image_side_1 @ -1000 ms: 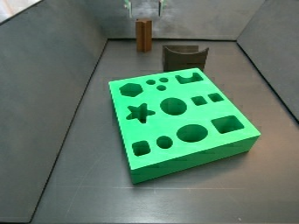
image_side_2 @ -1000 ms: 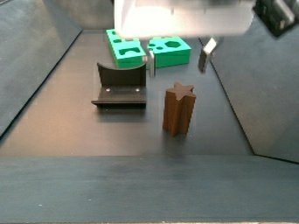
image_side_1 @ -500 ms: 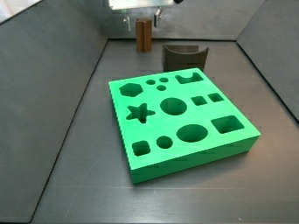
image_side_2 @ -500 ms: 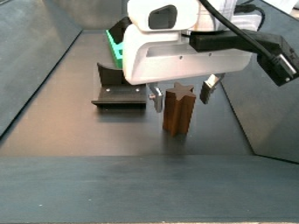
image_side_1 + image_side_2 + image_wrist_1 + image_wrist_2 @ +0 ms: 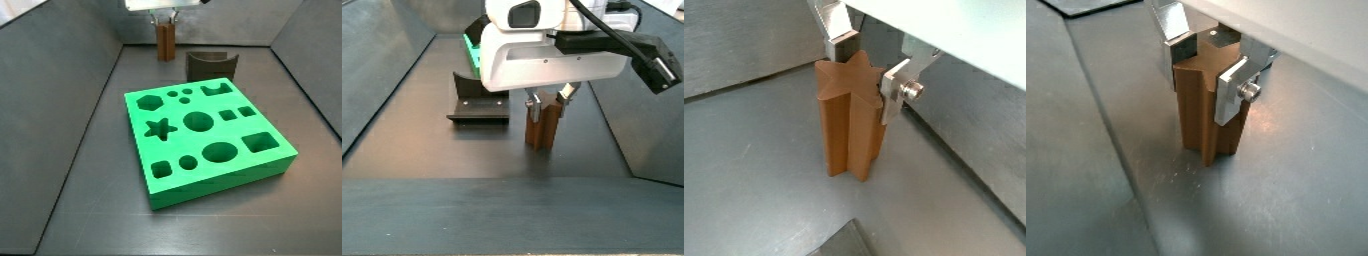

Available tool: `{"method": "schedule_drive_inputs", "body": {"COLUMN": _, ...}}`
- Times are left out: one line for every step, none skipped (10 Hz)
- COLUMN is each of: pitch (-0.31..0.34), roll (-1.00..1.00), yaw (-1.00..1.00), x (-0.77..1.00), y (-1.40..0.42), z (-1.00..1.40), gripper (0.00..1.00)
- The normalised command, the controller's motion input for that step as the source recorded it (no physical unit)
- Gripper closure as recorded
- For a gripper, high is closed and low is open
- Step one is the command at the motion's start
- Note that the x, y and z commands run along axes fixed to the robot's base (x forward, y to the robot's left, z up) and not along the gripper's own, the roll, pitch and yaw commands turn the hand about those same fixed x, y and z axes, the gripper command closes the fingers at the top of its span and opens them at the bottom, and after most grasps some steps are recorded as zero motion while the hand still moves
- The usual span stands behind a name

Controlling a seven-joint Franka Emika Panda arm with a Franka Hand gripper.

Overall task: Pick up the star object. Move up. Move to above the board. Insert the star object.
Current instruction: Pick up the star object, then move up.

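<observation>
White two-finger gripper [image 5: 863, 68] is clamping its jaws on the upright slim brown wooden star peg [image 5: 848, 118], standing on the floor at 12 o'clock from the thick green cut-out board [image 5: 203, 138].

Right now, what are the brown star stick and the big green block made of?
The star object looks like wood or wood-coloured plastic: matte brown, with faint lengthwise streaks. It stands upright on the floor between the gripper's silver fingers; I cannot tell if they are squeezing it. The board looks like plastic: one even bright green, smooth, with clean-cut holes. That is my guess.
</observation>
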Motion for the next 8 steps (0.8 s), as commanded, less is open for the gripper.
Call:
{"method": "schedule_drive_inputs", "body": {"pitch": 0.0, "roll": 0.0, "yaw": 0.0, "x": 0.0, "y": 0.0, "z": 0.0, "gripper": 1.0}}
{"method": "schedule_drive_inputs", "body": {"pitch": 0.0, "roll": 0.0, "yaw": 0.0, "x": 0.0, "y": 0.0, "z": 0.0, "gripper": 1.0}}
{"method": "schedule_drive_inputs", "body": {"pitch": 0.0, "roll": 0.0, "yaw": 0.0, "x": 0.0, "y": 0.0, "z": 0.0, "gripper": 1.0}}
{"method": "schedule_drive_inputs", "body": {"pitch": 0.0, "roll": 0.0, "yaw": 0.0, "x": 0.0, "y": 0.0, "z": 0.0, "gripper": 1.0}}
{"method": "schedule_drive_inputs", "body": {"pitch": 0.0, "roll": 0.0, "yaw": 0.0, "x": 0.0, "y": 0.0, "z": 0.0, "gripper": 1.0}}
{"method": "schedule_drive_inputs", "body": {"pitch": 0.0, "roll": 0.0, "yaw": 0.0, "x": 0.0, "y": 0.0, "z": 0.0, "gripper": 1.0}}
{"method": "schedule_drive_inputs", "body": {"pitch": 0.0, "roll": 0.0, "yaw": 0.0, "x": 0.0, "y": 0.0, "z": 0.0, "gripper": 1.0}}
{"method": "schedule_drive_inputs", "body": {"pitch": 0.0, "roll": 0.0, "yaw": 0.0, "x": 0.0, "y": 0.0, "z": 0.83, "gripper": 1.0}}
